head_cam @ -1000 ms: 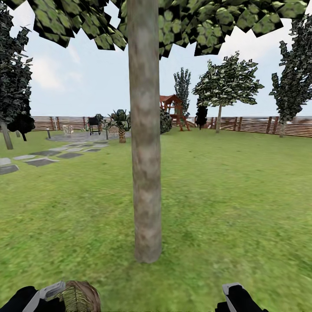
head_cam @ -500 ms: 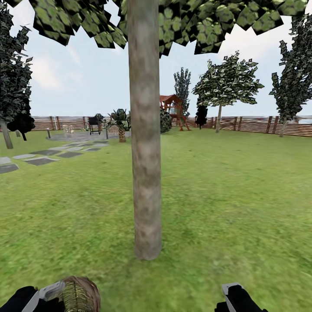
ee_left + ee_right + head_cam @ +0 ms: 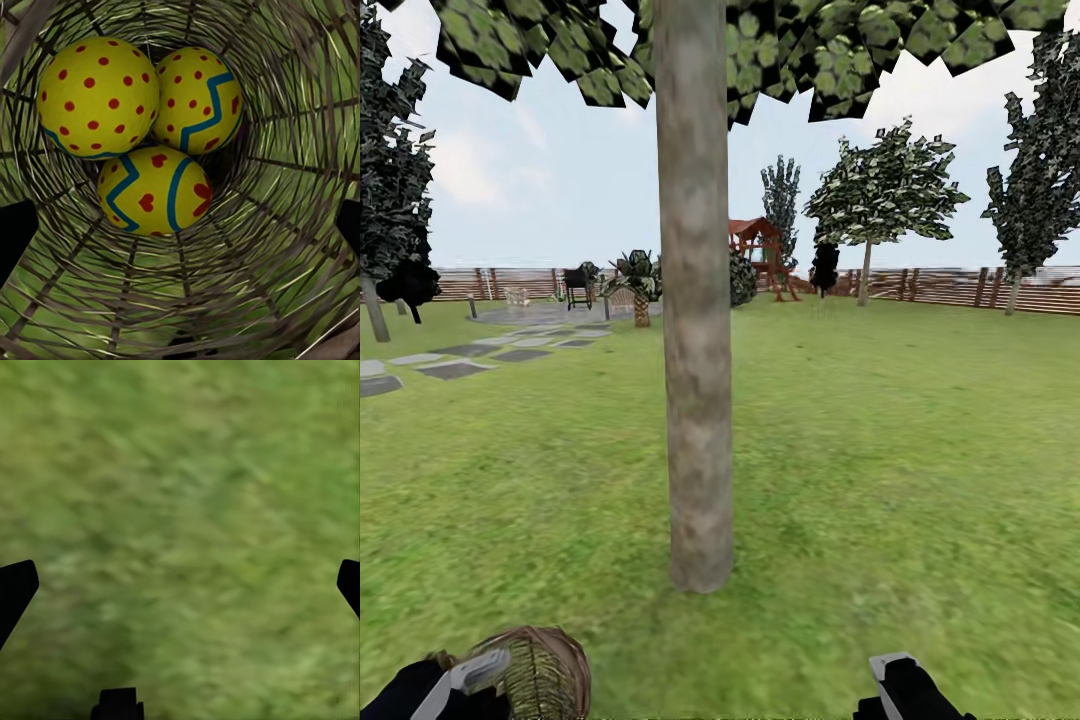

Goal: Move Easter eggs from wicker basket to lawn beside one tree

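Note:
The tree (image 3: 698, 400), with a thick grey-brown trunk, stands straight ahead on the lawn (image 3: 880, 470). At the head view's bottom left the wicker basket (image 3: 542, 675) stands upright, its mouth over my left gripper (image 3: 478, 672). In the left wrist view I look down the basket (image 3: 285, 247) at three Easter eggs: a red-spotted egg (image 3: 97, 97), a blue-zigzag egg (image 3: 196, 99) and an egg with hearts (image 3: 155, 191). The left fingertips (image 3: 15, 236) stand wide apart at the basket's wall. My right gripper (image 3: 900, 685) is open over bare grass (image 3: 180, 510).
Grey paving slabs (image 3: 455, 368) lie to the left, with a palm plant (image 3: 638, 285) and a grill (image 3: 577, 285) behind them. A wooden fence (image 3: 950, 288), a red play set (image 3: 760, 250) and other trees (image 3: 880, 195) line the back. Grass surrounds the trunk.
The whole view has shifted slightly, so the trunk's base sits a little higher in the picture. More of the basket at my left gripper shows above the bottom edge.

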{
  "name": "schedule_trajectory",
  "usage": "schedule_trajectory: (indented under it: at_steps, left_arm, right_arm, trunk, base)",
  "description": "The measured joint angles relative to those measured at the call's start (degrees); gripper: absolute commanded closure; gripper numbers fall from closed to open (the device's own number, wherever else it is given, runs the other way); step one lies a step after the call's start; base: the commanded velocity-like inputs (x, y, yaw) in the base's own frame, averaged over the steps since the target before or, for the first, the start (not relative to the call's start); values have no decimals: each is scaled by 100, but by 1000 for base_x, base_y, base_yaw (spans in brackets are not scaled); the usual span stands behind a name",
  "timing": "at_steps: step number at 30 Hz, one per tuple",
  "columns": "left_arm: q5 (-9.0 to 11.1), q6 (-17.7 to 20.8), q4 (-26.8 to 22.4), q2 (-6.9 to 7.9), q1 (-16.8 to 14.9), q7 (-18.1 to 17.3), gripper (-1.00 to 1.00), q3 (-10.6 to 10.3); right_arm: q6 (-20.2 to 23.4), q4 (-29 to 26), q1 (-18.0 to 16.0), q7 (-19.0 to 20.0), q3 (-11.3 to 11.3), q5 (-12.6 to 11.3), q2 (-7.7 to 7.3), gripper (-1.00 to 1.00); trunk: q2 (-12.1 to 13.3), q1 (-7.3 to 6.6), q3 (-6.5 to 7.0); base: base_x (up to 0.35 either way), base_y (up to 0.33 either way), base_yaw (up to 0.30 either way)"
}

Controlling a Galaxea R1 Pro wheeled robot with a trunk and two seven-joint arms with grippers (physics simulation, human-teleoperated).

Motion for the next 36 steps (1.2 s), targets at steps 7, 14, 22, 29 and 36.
schedule_trajectory:
  at_steps: [7, 14, 22, 29, 36]
  left_arm:
    - [0, 0, 0, -5, 0, 0, -100, 0]
    - [0, 0, 7, -25, 0, 8, -100, 0]
    - [0, 0, 4, -20, 0, 4, -100, 0]
    - [0, -8, 5, -27, 0, 9, -100, 7]
    - [0, -9, 7, -35, 0, 9, -100, 1]
  right_arm:
    - [0, 0, 0, 0, -7, 3, 1, -100]
    - [0, 0, 0, 0, -7, 8, 4, -100]
    - [0, 0, 0, 0, -2, 8, 4, -100]
    - [0, 0, 0, 0, -8, 13, -4, -100]
    - [-38, -61, 0, 9, -12, 4, -17, -100]
  trunk:
    - [-281, 154, -126]
    - [-562, 308, -251]
    - [-882, 483, -395]
    - [-1163, 637, -521]
    - [-1444, 791, -646]
  base:
    - [0, 0, 0]
    - [0, 0, 0]
    - [0, 0, 0]
    - [0, 0, 0]
    - [0, 0, 0]
